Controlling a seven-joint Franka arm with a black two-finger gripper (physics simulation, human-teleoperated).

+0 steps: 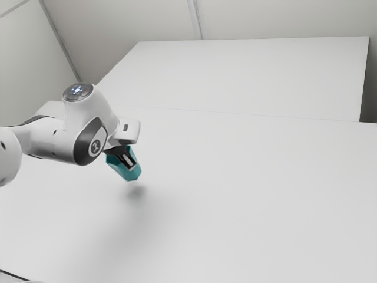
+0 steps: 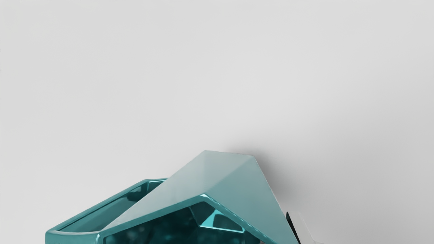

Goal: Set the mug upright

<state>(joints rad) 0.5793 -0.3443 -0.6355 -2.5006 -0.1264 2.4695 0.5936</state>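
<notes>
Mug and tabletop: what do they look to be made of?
Mug: probably glazed ceramic, though hard plastic or enamelled metal could look the same. Teal, faceted; bright highlights along the rim and mirror-like patches inside say glossy, while the pale outer facets look more satin.
Tabletop: maybe laminate or painted board. Matte, pale, no grain, only a soft shadow and no sharp reflection.

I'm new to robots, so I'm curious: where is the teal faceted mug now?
In the exterior view's left half, the mug hangs tilted in the black two-finger gripper, above the white table.
</notes>
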